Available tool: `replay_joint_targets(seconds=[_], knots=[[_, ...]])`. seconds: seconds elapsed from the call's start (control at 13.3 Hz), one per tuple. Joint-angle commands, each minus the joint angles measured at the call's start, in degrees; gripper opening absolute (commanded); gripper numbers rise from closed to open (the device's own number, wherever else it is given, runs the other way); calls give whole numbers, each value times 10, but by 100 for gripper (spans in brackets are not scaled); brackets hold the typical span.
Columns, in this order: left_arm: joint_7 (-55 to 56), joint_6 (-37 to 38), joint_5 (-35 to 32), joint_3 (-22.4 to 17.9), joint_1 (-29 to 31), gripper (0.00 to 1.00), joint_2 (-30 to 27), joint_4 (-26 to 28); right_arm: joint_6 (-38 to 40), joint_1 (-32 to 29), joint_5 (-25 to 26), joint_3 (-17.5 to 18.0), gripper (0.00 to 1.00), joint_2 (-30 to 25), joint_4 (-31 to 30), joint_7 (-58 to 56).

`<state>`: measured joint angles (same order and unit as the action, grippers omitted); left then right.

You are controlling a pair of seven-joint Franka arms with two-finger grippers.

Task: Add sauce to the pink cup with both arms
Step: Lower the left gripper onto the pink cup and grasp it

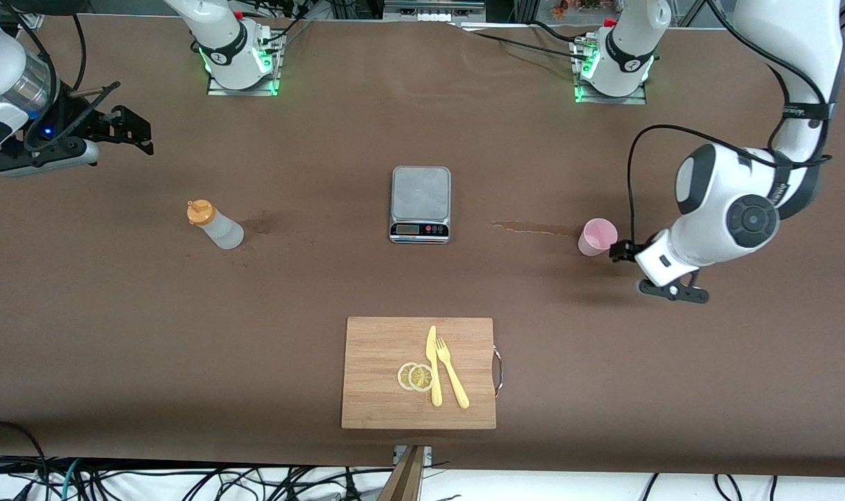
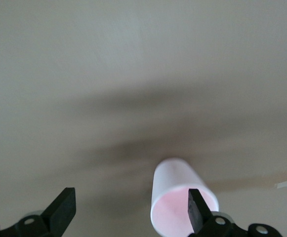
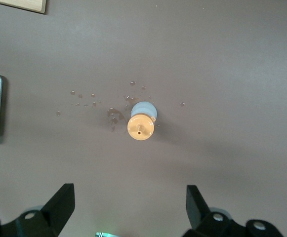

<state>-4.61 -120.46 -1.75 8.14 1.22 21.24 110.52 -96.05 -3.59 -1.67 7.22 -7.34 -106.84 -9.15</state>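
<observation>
The sauce bottle (image 1: 215,225), translucent with an orange cap, stands toward the right arm's end of the table. The right wrist view looks down on the bottle (image 3: 142,121). My right gripper (image 1: 136,131) hangs open and empty over the table near that end; the bottle lies ahead of the right gripper (image 3: 129,193), well clear of it. The pink cup (image 1: 597,236) stands upright toward the left arm's end. My left gripper (image 1: 623,253) is higher than the cup, to one side of it, and open. In the left wrist view the cup (image 2: 175,190) sits by one finger, off to one side of the left gripper (image 2: 130,198).
A kitchen scale (image 1: 420,203) stands mid-table between bottle and cup. A wooden cutting board (image 1: 377,369) nearer the camera carries lemon slices (image 1: 415,376), a yellow knife (image 1: 433,365) and fork (image 1: 452,381). A spill streak (image 1: 530,227) runs from the cup toward the scale. Droplets (image 3: 91,98) surround the bottle.
</observation>
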Motion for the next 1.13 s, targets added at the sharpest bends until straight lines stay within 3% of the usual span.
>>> replay_joint_targets(seconds=[0.0, 0.6, 0.68, 0.75, 0.83, 0.9, 0.98, 1.05], knots=[[-79, -1, 10, -1, 25, 100, -44, 74, -10, -2, 5, 1, 100, -11, -13, 4], [-90, -80, 41, 12, 19, 99, -21, 106, -12, -2, 5, 1, 100, -14, -16, 4], [-90, -81, 41, 12, 18, 91, -19, 106, -12, -2, 5, 1, 100, -14, -16, 4], [-90, -81, 41, 12, 18, 70, -20, 111, -12, -2, 5, 1, 100, -14, -16, 3], [-90, -80, 41, 12, 18, 38, -21, 116, -12, -2, 5, 1, 100, -14, -16, 3], [-90, -80, 41, 12, 18, 17, -20, 117, -12, -2, 5, 1, 100, -14, -17, 3], [-89, -80, 41, 12, 17, 0, -18, 118, -12, -2, 5, 1, 100, -14, -17, 3], [-89, -80, 41, 12, 14, 0, -16, 118, -12, -2, 5, 1, 100, -14, -17, 3]])
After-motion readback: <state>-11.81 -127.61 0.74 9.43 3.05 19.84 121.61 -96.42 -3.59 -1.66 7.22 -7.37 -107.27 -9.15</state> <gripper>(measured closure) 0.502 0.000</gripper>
